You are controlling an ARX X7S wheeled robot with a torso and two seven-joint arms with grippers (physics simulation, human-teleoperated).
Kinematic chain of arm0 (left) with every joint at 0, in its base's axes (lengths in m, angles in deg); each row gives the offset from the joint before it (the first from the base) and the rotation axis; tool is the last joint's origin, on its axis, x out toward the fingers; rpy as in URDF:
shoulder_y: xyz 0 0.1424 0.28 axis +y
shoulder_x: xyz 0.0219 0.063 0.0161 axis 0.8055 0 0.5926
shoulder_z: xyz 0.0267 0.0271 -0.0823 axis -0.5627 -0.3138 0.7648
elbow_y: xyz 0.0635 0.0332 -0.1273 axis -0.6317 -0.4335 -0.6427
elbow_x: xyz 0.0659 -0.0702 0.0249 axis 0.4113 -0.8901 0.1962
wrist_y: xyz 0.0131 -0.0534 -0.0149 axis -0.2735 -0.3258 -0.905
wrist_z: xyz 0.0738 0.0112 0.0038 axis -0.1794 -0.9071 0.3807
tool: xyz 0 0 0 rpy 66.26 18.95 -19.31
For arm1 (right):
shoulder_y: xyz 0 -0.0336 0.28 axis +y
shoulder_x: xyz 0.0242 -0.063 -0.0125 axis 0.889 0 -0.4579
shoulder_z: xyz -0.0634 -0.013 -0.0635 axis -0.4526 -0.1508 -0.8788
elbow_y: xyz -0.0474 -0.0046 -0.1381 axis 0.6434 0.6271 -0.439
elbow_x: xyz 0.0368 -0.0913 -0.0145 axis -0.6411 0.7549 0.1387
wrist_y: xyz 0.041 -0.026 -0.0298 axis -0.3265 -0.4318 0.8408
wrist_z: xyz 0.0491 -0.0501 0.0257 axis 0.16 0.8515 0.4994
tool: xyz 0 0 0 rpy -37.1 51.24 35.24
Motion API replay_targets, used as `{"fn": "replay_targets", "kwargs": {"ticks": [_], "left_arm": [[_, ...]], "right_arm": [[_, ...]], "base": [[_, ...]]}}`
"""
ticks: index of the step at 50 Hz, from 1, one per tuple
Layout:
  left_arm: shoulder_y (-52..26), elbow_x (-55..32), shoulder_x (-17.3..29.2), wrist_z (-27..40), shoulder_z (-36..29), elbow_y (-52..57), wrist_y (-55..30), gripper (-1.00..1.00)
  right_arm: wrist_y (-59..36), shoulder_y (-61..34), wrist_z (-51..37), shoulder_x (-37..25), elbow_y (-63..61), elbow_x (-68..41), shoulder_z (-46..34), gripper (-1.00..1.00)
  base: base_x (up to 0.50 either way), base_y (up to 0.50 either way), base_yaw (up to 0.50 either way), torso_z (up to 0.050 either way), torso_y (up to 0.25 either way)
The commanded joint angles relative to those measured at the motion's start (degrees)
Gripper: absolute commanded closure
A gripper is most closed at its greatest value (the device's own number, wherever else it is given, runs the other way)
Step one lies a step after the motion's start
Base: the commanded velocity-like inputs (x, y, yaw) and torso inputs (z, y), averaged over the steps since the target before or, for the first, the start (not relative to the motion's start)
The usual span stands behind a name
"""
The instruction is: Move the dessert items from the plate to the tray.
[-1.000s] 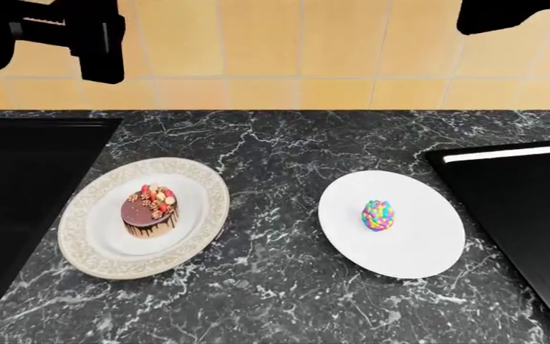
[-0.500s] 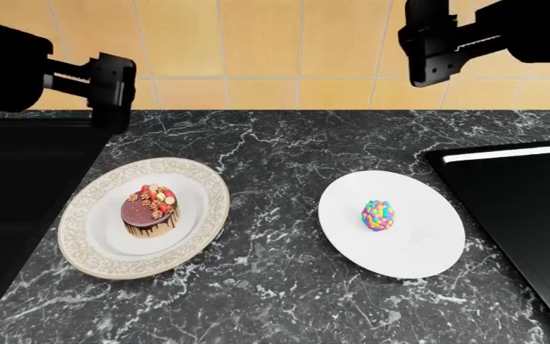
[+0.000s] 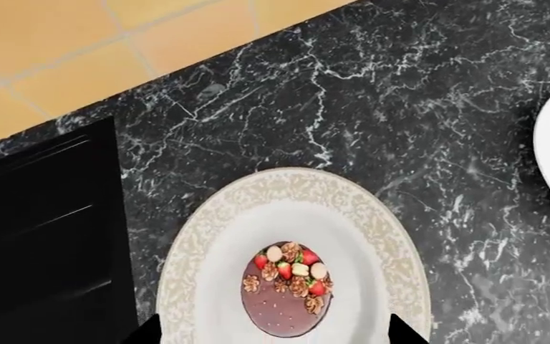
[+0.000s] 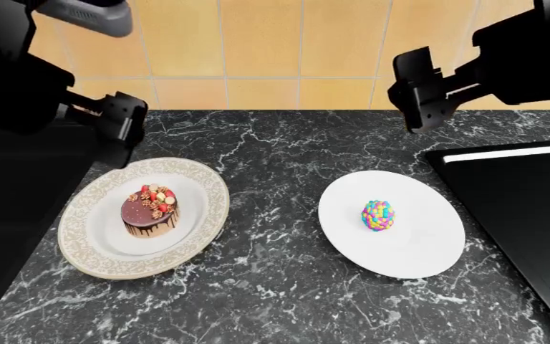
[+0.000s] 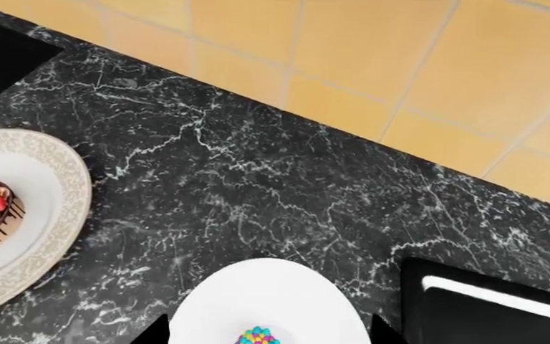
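Observation:
The chocolate cake (image 4: 151, 213) with berries and nuts sits on a gold-patterned plate (image 4: 84, 247) at the left. It also shows in the left wrist view (image 3: 283, 297). The multicoloured egg-shaped sweet (image 4: 378, 215) sits on a plain white plate (image 4: 428, 251), and shows in the right wrist view (image 5: 258, 337). My left gripper (image 4: 122, 127) hangs open above the far left rim of the patterned plate. My right gripper (image 4: 415, 92) hangs open above the counter, beyond the white plate. The black tray (image 4: 533, 215) lies at the right, partly out of view.
The plates stand on a black marble counter (image 4: 275, 287) with a yellow tiled wall (image 4: 256, 50) behind. A flat black surface (image 4: 17, 193) is set into the counter at the far left, next to the patterned plate.
Both arms have come down and forward from the top of the head view. The left gripper now hangs by the patterned plate and the right one beyond the white plate. The desserts have not moved.

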Motion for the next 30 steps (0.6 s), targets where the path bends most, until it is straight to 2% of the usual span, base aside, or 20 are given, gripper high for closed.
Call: {"fn": "replay_targets", "kwargs": {"ticks": [1,12,21,23,26,30], "left_arm": [[-3.3,3.9,-0.1,-8.7,-6.0,-1.6,-0.2,-1.00],[-6.4,10.7,-2.0,-20.6,-12.1,-3.0,-0.4,-1.00],[-6.7,12.5,-3.1,-26.8,-16.6,-3.3,0.4,-1.00],[-6.7,14.7,-3.6,-28.8,-16.5,-4.0,0.7,-1.00],[-3.5,22.8,-6.1,-34.7,-16.3,-6.1,3.6,-1.00],[-1.7,26.4,-8.0,-37.9,-17.0,-7.5,5.4,-1.00]], "right_arm": [[-0.8,-0.4,2.1,-0.2,1.5,-1.3,-3.5,-1.00],[-0.1,0.5,3.8,-1.6,0.1,-0.7,-4.6,-1.00],[0.7,0.4,4.7,-2.5,-1.1,-0.7,-5.4,-1.00],[0.8,0.5,5.0,-2.6,-1.4,-0.6,-5.4,-1.00],[1.6,1.9,5.3,-3.3,-2.9,-0.2,-5.0,-1.00],[2.0,2.5,5.9,-3.6,-3.6,0.3,-4.8,-1.00]], "base": [[0.00,0.00,0.00,0.000,0.000],[0.00,0.00,0.00,0.000,0.000],[0.00,0.00,0.00,0.000,0.000],[0.00,0.00,0.00,0.000,0.000],[0.00,0.00,0.00,0.000,0.000],[0.00,0.00,0.00,0.000,0.000]]}}
